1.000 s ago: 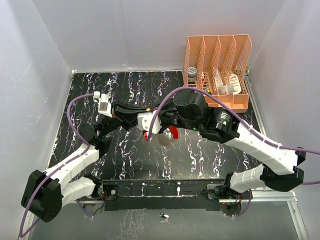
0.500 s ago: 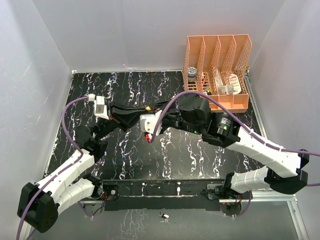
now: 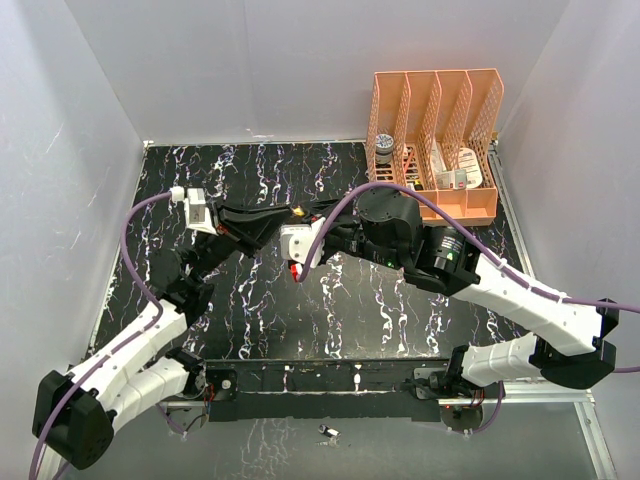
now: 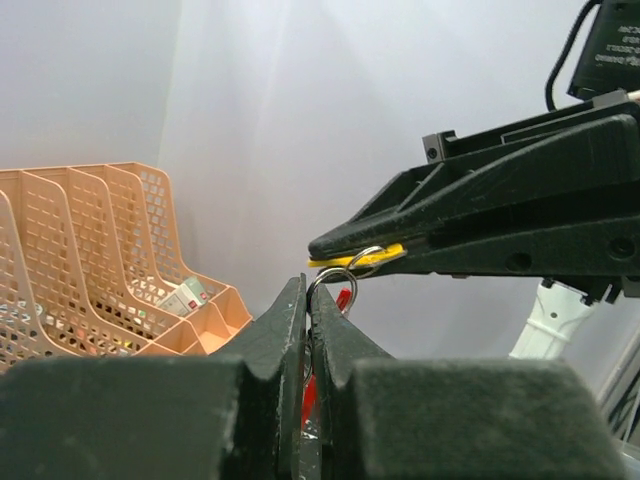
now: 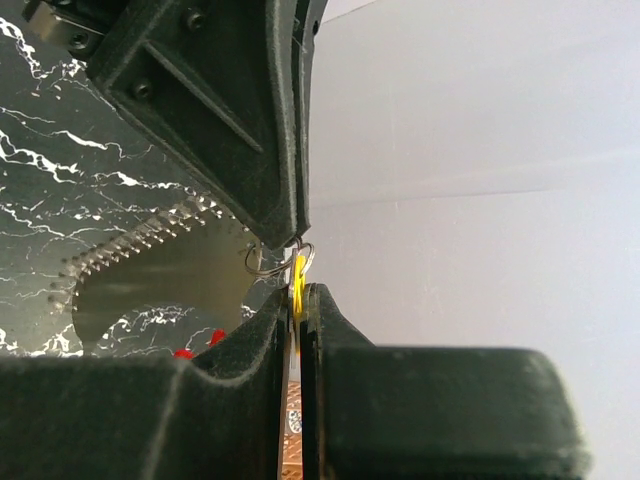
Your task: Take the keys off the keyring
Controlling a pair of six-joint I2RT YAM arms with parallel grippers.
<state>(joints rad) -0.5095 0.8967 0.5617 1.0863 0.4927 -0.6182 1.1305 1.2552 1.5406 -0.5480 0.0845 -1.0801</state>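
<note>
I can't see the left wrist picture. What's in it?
The left gripper at the bottom pinches a thin metal keyring in its jaws; the right gripper just above clamps a yellow key. An orange rack stands at left.

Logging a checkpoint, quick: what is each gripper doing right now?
Left gripper: shut on the keyring.
Right gripper: shut on the yellow key.

The keyring [image 4: 333,269] between left gripper [image 4: 307,288] and the key [image 4: 352,259] in right gripper [image 5: 298,292] (mid-table), rack [image 3: 435,130] behind right
</note>
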